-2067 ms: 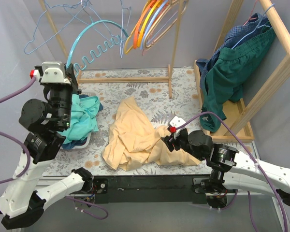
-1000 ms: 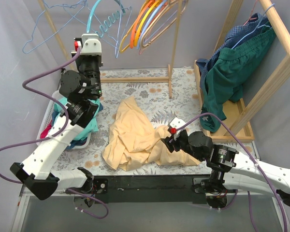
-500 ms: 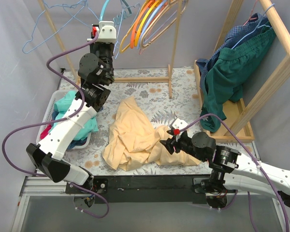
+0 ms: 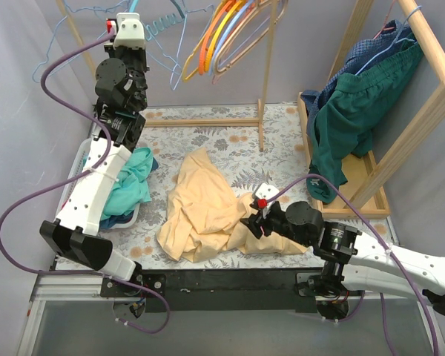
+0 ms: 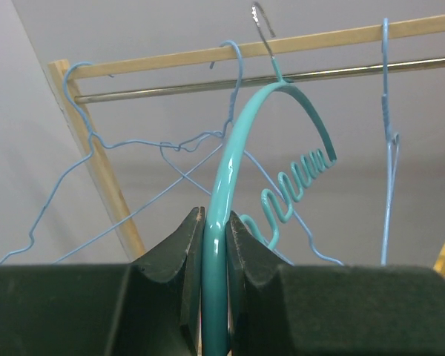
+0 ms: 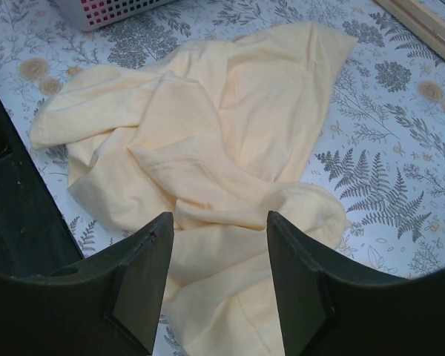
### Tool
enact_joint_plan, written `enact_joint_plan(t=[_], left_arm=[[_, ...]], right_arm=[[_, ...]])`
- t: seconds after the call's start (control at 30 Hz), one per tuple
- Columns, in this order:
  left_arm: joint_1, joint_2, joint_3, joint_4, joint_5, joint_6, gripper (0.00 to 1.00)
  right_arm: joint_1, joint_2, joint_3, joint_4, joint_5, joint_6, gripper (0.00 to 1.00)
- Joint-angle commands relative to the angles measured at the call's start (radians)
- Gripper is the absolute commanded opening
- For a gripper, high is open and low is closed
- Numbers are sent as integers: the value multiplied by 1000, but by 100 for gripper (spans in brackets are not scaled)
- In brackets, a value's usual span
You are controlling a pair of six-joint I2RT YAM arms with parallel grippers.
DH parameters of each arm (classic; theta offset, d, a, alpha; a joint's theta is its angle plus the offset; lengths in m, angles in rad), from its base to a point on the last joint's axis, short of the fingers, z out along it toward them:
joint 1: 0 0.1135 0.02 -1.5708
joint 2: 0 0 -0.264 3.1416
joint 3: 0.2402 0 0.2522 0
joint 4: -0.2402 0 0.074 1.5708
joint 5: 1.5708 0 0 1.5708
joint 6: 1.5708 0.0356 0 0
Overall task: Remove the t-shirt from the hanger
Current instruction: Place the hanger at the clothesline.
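Note:
The pale yellow t-shirt (image 4: pixel 206 211) lies crumpled on the table, off the hanger; it also fills the right wrist view (image 6: pixel 230 141). My left gripper (image 5: pixel 213 216) is shut on the teal plastic hanger (image 5: pixel 233 163) and holds it up high at the back rail (image 5: pixel 334 73). The hanger's metal hook (image 5: pixel 265 26) is level with the rail; I cannot tell if it rests on it. In the top view the left gripper (image 4: pixel 132 11) is at the top edge, with the teal hanger (image 4: pixel 163 26) beside it. My right gripper (image 6: pixel 216 222) is open and empty well above the t-shirt's near right folds (image 4: pixel 251 221).
Blue wire hangers (image 5: pixel 133 148) and orange and yellow hangers (image 4: pixel 226 33) hang on the back rail. A white basket (image 4: pixel 89 204) of teal clothes stands at the left. A wooden rack (image 4: pixel 423 81) with green and blue garments (image 4: pixel 348 111) stands at the right.
My left arm has carried the teal hanger, already held high, level toward the back rail, swinging right and then back left. The right gripper has stayed by the t-shirt.

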Motion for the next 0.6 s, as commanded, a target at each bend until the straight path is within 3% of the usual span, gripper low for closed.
enact_joint_plan(t=[0.0, 0.33, 0.37, 0.4, 0.43, 0.53, 0.57], left_arm=[[29, 10, 42, -41, 110, -81, 0], [33, -76, -99, -64, 168, -157, 0], [33, -106, -120, -66, 180, -165, 3], [32, -125, -130, -70, 187, -171, 14], [33, -140, -136, -84, 187, -188, 35], [33, -209, -160, -93, 200, -203, 44], [32, -229, -166, -93, 199, -206, 58]], right_arm=[[0, 11, 18, 62, -17, 18, 61], [0, 5, 15, 60, 8, 25, 61], [0, 8, 15, 60, 14, 32, 62], [0, 11, 16, 59, 17, 33, 63], [0, 14, 18, 57, 20, 36, 64], [0, 27, 24, 48, 29, 47, 66], [0, 30, 26, 42, 32, 50, 67]])
